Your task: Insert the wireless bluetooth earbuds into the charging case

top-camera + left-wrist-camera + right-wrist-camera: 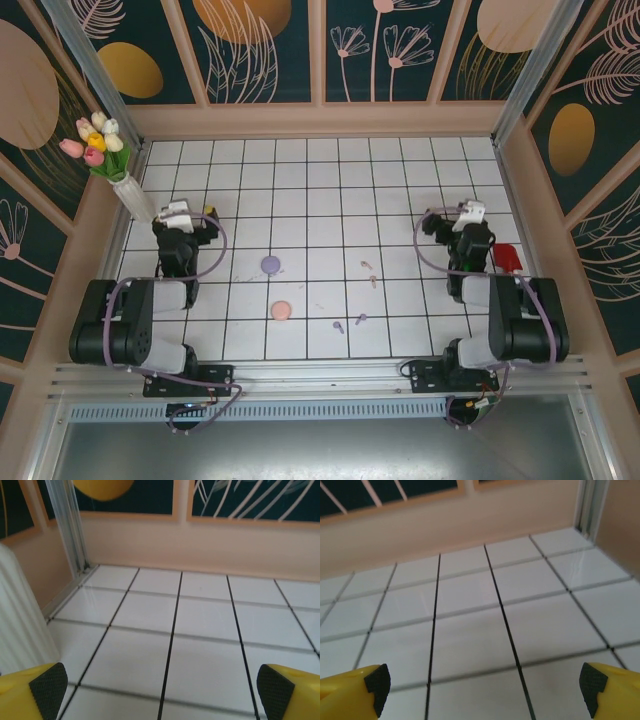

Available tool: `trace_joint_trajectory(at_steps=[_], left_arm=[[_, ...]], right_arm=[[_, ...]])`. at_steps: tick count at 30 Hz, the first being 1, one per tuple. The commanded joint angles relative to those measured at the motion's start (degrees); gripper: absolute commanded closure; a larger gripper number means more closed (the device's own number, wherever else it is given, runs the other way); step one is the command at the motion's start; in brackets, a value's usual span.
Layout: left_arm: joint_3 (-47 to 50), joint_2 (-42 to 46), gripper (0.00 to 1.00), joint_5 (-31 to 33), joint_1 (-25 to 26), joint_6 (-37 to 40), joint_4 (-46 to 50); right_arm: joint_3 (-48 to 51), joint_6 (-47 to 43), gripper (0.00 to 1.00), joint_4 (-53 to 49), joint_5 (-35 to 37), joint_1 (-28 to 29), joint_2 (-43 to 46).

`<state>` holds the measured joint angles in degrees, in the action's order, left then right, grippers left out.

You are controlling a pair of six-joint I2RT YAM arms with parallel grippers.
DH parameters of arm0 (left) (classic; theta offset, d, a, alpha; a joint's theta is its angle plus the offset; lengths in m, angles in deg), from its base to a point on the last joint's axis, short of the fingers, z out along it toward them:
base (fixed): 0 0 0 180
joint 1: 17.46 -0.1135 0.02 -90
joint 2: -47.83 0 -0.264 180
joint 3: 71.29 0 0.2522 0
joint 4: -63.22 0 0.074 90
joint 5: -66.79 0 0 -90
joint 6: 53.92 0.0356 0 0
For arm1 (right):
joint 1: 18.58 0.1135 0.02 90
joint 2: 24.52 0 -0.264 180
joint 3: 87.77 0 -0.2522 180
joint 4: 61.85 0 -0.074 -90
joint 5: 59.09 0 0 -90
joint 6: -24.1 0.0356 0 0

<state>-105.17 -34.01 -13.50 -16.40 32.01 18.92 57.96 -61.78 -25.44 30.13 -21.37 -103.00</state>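
The table (330, 170) is a glossy white slab ruled into squares by thin black lines, walled in by peach-coloured boards with dark floral panels above. In the far left corner stands a ribbed white vase (133, 195) of tulips (97, 140), pink, yellow and white.

The earbuds lie loose on the near middle of the table, tiny stemmed things too small to make out in detail. The pink buds (366, 266) sit close together, right of centre. The lilac buds (338, 326) lie nearer the front edge, just beside each other. To their left are two smooth round discs, the lilac case (270, 264) and, nearer the front, the pink case (281, 311). From above I cannot tell whether either lid is up. No bud touches a case.

The left gripper (160, 690) is spread wide and holds nothing. Its yellow fingers (20, 692) end in black, finely dimpled pads, with only bare tile between them and the vase's fluted side close on its left. The lilac case lies to its right and a little nearer the front, well apart from it.

The right gripper (485, 687) also stands fully apart and empty, with the same yellow fingers and black pads, aimed at the back wall over plain tiles. The pink buds lie to its left, clear of it, and the lilac buds are farther off toward the front. A small red object (507, 260) sits by the right arm. I cannot tell what it is.
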Motion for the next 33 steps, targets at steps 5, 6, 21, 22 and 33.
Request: trace_joint_trajectory(at_steps=[5, 6, 21, 22, 33], left_arm=[[-12.01, 9.74, 0.01, 1.29, -0.14, -12.26, 25.46], [-13.17, 10.87, 0.02, 0.59, -0.05, -15.26, 27.96], [-28.58, 5.9, 0.01, -17.76, 0.57, -37.21, 59.31], [-28.44, 6.07, 0.01, -17.55, 0.52, -37.01, 59.19], [-30.23, 2.32, 0.01, -16.35, 0.48, -35.45, 61.77]], right_arm=[[-15.39, 22.41, 0.01, -33.97, 2.02, -1.29, 9.9], [-18.1, 22.18, 0.02, -37.56, -1.52, -0.84, 9.45], [-37.41, 39.32, 0.26, -71.36, -1.8, 38.1, -5.91], [-38.14, 40.5, 0.26, -71.94, -0.79, 40.81, -7.19], [-56.43, 40.06, 0.25, -83.24, 6.02, 65.55, -28.69]])
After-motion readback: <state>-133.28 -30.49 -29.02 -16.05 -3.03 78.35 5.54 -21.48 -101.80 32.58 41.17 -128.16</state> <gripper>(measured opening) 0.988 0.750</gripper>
